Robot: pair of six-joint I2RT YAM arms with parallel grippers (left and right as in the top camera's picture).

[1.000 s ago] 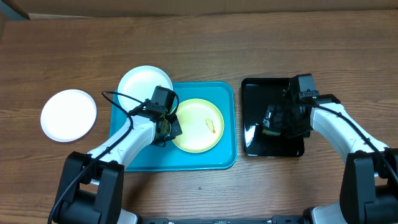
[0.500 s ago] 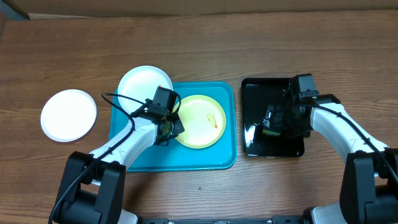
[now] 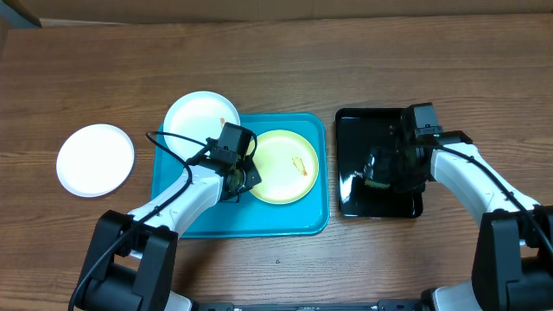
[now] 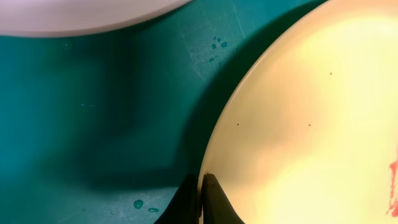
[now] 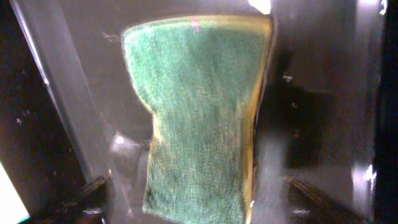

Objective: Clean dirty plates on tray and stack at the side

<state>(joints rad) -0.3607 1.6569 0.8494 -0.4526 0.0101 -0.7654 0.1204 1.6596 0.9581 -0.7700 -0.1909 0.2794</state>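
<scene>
The yellow-green plate (image 3: 283,166) has slid toward the right rim of the turquoise tray (image 3: 285,220), drawn by the left tool (image 3: 235,179), whose jaws are pinched together on the plate's left rim. On the tabletop (image 3: 389,69), the tray also carries a white plate (image 3: 199,117) overhanging its upper-left corner. A second white plate (image 3: 95,160) lies well left of the tray. Right of the tray sits a black tray (image 3: 354,130), where the right tool (image 3: 393,168) stands with jaws apart astride the green sponge (image 5: 199,106). The yellow-green plate looks light, stiff and slick, so its rim is the likely hold. An orange-brown smear (image 3: 300,167) marks its right half.
</scene>
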